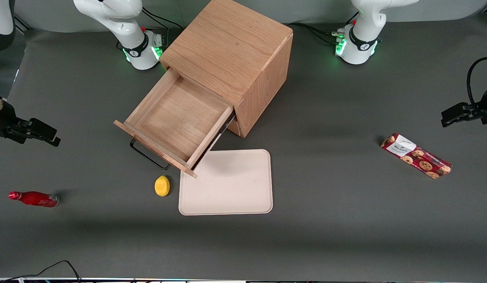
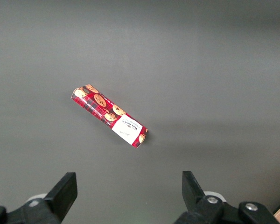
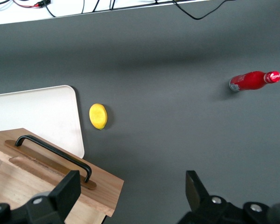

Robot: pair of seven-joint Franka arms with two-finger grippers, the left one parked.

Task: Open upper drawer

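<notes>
Legible text — almost none. The cookie pack [image 1: 416, 155], lying on the desk [image 1: 326, 118] toward the parked arm's end, carries a white label with dark print; its letters are too small to make out in the front view or the left wrist view [image 2: 109, 115]. The red bottle [image 1: 34, 199], toward the working arm's end, shows faint white marks — unreadable. The pincer [image 1: 25, 131] hangs above the desk at that same end, clear of the cabinet [image 1: 231, 55]; no lettering on either.
</notes>
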